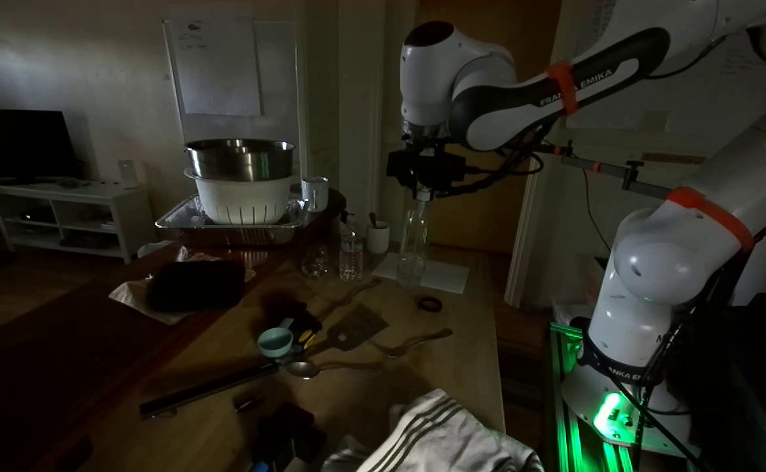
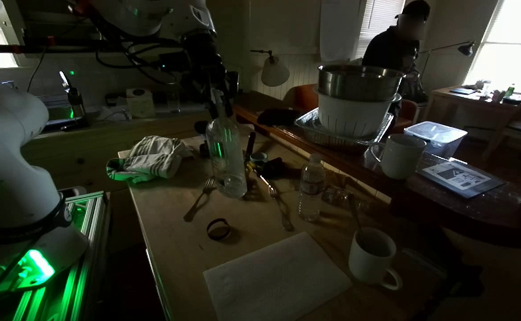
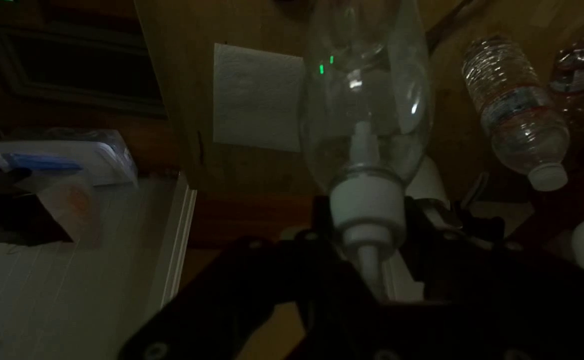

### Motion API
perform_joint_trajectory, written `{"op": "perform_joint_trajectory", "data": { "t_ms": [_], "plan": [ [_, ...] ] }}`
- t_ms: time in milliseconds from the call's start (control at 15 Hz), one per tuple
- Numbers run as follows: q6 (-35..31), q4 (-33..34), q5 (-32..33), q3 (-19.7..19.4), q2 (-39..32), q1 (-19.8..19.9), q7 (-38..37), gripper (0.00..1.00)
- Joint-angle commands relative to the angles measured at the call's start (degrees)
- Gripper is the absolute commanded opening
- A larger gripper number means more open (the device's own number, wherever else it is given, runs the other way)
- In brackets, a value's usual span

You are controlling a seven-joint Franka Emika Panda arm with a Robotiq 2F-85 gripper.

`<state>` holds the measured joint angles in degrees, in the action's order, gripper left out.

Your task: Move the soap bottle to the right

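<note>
Jaws pinch white pump collar; tall clear plastic soap bottle hangs below, long axis almost upright, over tabletop.

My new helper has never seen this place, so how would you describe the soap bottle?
Find the white robot arm and follow it down to its black gripper. The clear soap bottle hangs there by its top, off the table. Its white pump sets it apart from the water bottle standing nearby, which has a plain white cap.
</note>
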<state>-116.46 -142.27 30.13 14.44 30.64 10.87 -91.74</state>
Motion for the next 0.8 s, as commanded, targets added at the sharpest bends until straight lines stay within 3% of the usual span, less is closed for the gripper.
{"op": "perform_joint_trajectory", "data": {
  "t_ms": [0,267,733],
  "plan": [
    [-1.0,0.3,0.3,-1.8,-1.5,-1.5,-2.2,0.11],
    [-3.3,0.8,-0.8,-3.8,-3.8,-1.5,-3.5,0.11],
    [-7.9,0.4,3.2,-4.1,-7.6,0.1,-12.8,0.11]
  ]
}}
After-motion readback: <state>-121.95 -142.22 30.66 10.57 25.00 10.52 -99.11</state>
